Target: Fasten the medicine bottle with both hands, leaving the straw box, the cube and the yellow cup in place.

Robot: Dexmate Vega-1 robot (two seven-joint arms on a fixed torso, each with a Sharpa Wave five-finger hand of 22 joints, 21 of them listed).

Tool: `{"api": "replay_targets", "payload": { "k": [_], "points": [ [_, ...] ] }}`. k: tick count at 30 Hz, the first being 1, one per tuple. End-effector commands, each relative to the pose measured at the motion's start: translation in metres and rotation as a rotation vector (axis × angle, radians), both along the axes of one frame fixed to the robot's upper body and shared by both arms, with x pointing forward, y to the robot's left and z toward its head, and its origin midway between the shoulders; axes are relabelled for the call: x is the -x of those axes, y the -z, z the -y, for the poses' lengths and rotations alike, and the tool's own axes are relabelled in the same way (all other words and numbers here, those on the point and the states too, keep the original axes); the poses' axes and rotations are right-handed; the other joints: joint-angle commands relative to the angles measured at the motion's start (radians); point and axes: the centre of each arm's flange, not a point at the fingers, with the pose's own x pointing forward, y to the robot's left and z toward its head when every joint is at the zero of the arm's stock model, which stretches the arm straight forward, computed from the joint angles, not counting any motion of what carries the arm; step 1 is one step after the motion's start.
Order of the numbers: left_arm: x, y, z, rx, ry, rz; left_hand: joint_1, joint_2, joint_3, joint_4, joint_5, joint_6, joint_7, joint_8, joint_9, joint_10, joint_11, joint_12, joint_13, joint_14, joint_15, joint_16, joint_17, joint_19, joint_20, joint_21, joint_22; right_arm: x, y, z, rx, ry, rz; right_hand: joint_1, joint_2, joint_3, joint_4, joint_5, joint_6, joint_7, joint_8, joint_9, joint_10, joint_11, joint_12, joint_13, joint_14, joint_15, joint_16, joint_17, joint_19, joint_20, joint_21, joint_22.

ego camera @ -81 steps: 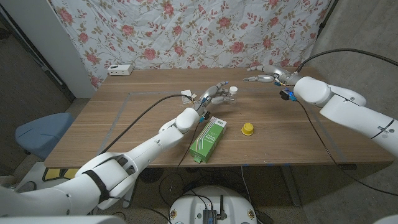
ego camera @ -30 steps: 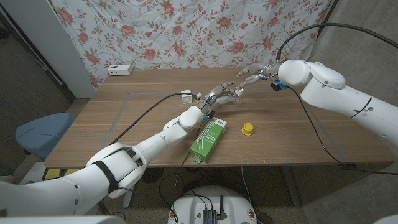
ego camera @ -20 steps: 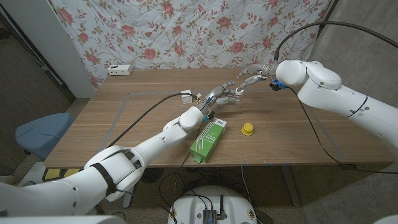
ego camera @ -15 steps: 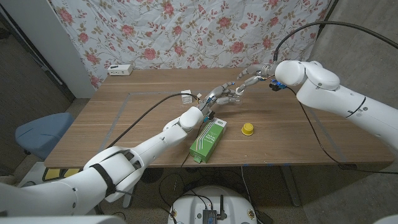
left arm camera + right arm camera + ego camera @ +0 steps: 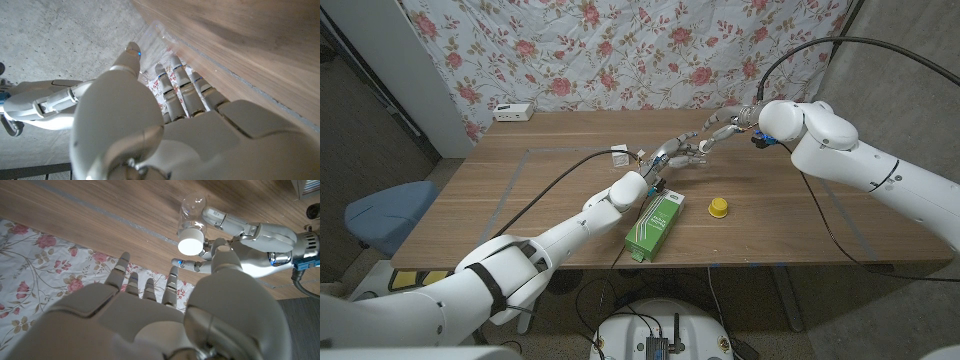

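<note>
L hand [image 5: 672, 153] grips medicine bottle [image 5: 191, 216]; R hand [image 5: 723, 126] fingers spread, holding nothing.

Wooden table [image 5: 790, 215] with a few bits on it: a green box [image 5: 654, 226] lying just on the near side of the left hand [image 5: 672, 153], and a little yellow cup [image 5: 718, 207] off to that hand's right. There's also a small white cube [image 5: 619, 153] close by its left, plus a white power strip [image 5: 513, 112] way off at the far left edge.

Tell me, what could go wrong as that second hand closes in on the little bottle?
The left hand holds the clear medicine bottle only between its fingers, so a push from the right hand might knock it loose. That hand is open and near the white cap, but not on it; it could close off-centre. A dropped bottle could roll toward the yellow cup or the straw box.
</note>
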Motion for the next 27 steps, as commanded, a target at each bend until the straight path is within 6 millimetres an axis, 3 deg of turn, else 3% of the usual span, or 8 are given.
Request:
{"api": "replay_targets", "payload": {
  "k": [1,12,19,27],
  "points": [
    [-0.0017,-0.0009,0.0028,0.001,0.009,0.003,-0.006,0.003,0.011,-0.001,0.007,-0.003,-0.004,-0.003,0.004,0.01,0.0,0.004,0.004,0.011,-0.116,-0.002,0.0,0.002,-0.154,0.002,0.003,-0.0051,0.0062,-0.0023,-0.004,0.009,0.0,0.009,-0.004,0.006,0.005,0.008,0.016,0.0,0.008,0.004,0.012,0.003,0.008,0.004,0.011,-0.001,0.011,0.003,0.008,-0.02,0.009,0.003],
    [-0.002,-0.0003,0.0035,-0.002,0.013,0.001,-0.007,0.004,0.014,-0.002,0.007,-0.002,-0.011,-0.003,0.004,0.011,-0.003,0.004,0.004,0.011,-0.117,-0.003,0.0,0.001,-0.154,0.002,0.003,-0.0093,0.0095,-0.0039,-0.003,0.018,0.009,0.02,-0.006,0.011,0.009,0.004,0.059,0.006,0.022,0.01,0.038,0.001,0.015,0.004,0.038,-0.013,0.017,0.002,0.056,-0.018,0.019,0.002],
    [-0.0019,0.0001,0.0046,-0.007,0.015,0.002,-0.009,0.003,0.015,-0.002,0.007,-0.002,-0.014,-0.003,0.004,0.013,-0.002,0.005,0.004,0.011,-0.116,-0.003,0.0,0.001,-0.154,0.002,0.003,-0.0092,0.01,-0.0039,-0.003,0.025,0.022,0.027,-0.006,0.015,0.009,0.001,0.084,-0.001,0.03,0.013,0.05,0.0,0.018,0.004,0.049,-0.016,0.018,0.002,0.07,-0.025,0.019,0.002],
    [-0.0021,0.0005,0.0062,-0.008,0.018,0.001,-0.011,0.006,0.018,-0.001,0.007,-0.002,-0.017,-0.003,0.004,0.015,-0.004,0.005,0.004,0.012,-0.116,-0.003,-0.001,0.0,-0.153,0.002,0.003,-0.0102,0.0115,-0.0034,-0.005,0.033,0.028,0.039,-0.005,0.02,0.008,-0.004,0.113,0.009,0.04,0.016,0.073,0.004,0.023,0.004,0.06,-0.025,0.019,0.001,0.087,-0.03,0.019,0.002]
  ]
}}
